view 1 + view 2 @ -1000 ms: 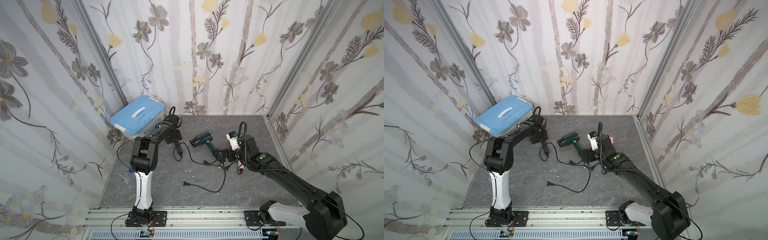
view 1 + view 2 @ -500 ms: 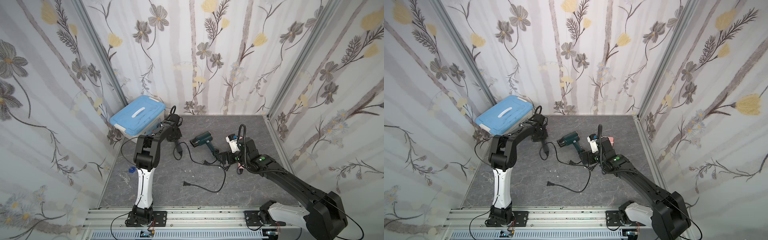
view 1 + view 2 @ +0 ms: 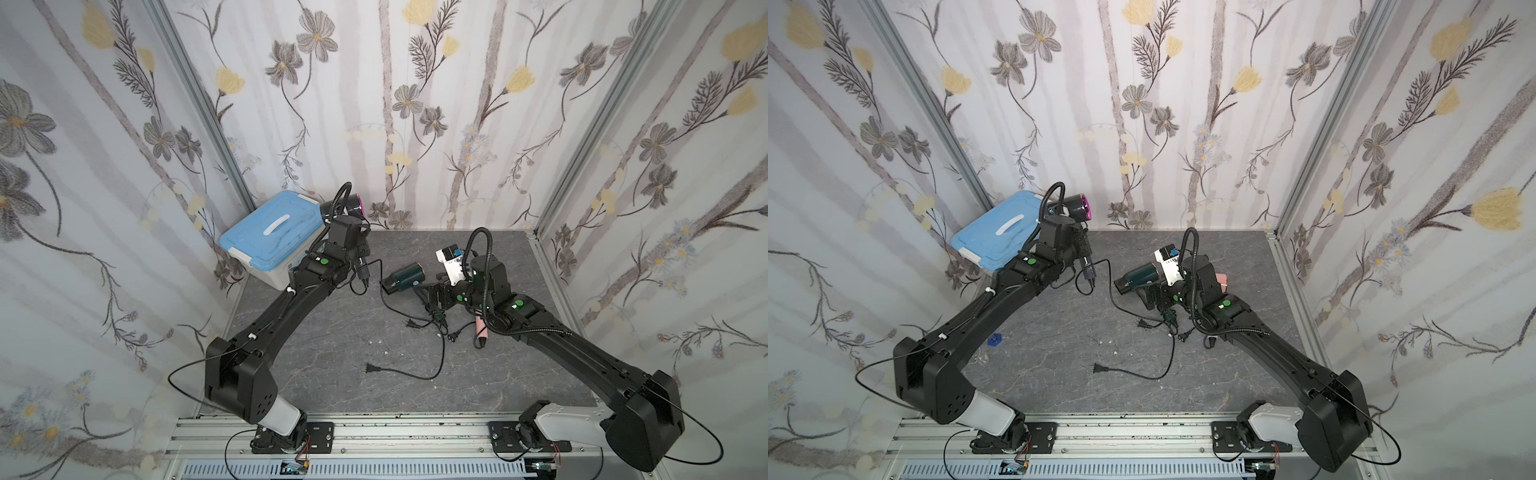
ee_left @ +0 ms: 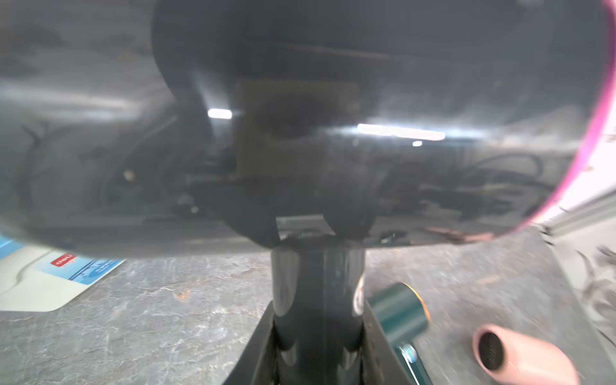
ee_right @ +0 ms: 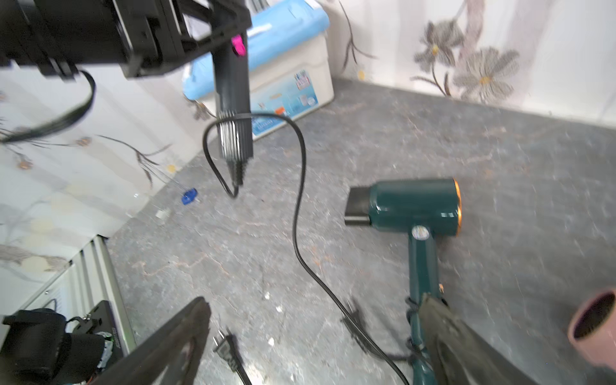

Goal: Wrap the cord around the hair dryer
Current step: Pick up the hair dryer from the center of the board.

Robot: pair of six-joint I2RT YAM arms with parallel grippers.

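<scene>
left gripper: fingers clamped on the handle of the black hair dryer, holding it upright and clear of the floor.
cord: looped up from the handle's foot, crossed the handle once, then trailed down to the floor.
right gripper: fingers spread and empty, near the trailing cord, probably to catch it for winding.
neighbour: a green hair dryer lay beside it.

The black hair dryer has a glossy, mirror-like plastic shell. The green hair dryer is smooth shiny plastic too, its rear rim metallic-looking gold. The pink hair dryer seems matt, though it is blurred. The cord has a smooth black sheath. The table is matt, veined grey, stone-like. The box lid is smooth blue plastic.
</scene>
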